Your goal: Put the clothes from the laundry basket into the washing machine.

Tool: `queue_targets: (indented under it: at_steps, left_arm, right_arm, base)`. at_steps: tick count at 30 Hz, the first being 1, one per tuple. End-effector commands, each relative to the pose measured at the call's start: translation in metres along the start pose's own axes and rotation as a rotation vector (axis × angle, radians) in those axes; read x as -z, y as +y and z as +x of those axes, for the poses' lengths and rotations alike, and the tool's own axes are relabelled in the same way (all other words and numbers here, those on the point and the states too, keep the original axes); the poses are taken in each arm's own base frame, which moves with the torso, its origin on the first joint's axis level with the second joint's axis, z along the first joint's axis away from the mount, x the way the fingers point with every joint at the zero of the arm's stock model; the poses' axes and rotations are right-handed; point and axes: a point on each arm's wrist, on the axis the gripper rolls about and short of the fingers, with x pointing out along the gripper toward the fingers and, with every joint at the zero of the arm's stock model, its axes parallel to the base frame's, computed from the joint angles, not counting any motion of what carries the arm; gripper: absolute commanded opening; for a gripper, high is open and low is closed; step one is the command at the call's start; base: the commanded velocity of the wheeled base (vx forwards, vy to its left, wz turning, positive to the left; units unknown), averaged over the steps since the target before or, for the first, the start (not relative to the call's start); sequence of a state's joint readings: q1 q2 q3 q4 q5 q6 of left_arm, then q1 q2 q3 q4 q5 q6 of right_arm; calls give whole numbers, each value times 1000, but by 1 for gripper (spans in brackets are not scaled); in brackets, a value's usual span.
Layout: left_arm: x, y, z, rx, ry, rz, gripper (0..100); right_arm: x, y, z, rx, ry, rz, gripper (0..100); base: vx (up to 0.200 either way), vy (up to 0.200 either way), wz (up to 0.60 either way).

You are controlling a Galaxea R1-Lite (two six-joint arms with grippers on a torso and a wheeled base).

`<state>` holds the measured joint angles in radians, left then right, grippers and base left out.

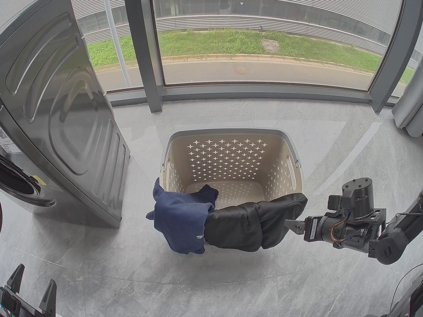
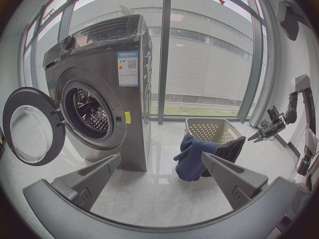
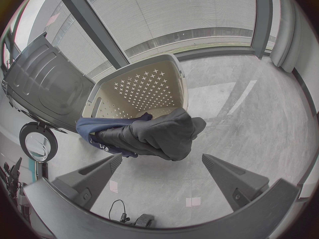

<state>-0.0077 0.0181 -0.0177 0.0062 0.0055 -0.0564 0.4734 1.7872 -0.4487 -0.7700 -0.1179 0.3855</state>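
No words or numbers clear enough to read. High on the front of the washing machine (image 2: 99, 63), a blue and white label (image 2: 127, 69) with coloured bars and 1 square code. Just beside the round door hole, a small yellow sticker (image 2: 127, 117). On the blue garment (image 1: 180, 221), a tiny white mark (image 1: 199, 237), too small to read.

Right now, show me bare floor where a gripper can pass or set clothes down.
Free: floor in front of the basket; the strip between washer and basket; floor between basket and window. Crowded: the near rim, draped with blue garment and black garment.
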Motion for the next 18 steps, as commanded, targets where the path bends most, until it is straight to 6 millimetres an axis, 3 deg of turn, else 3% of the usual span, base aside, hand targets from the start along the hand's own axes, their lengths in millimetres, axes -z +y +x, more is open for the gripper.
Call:
queue_targets:
  at_steps: [1, 18]
  left_arm:
    - [5, 0, 0, -1, 0, 0, 100]
    - [5, 0, 0, -1, 0, 0, 100]
  right_arm:
    - [11, 4, 22, 9, 55, -9, 100]
    - [5, 1, 77, 28, 23, 67, 100]
  base:
    - [0, 0, 0]
    - [0, 0, 0]
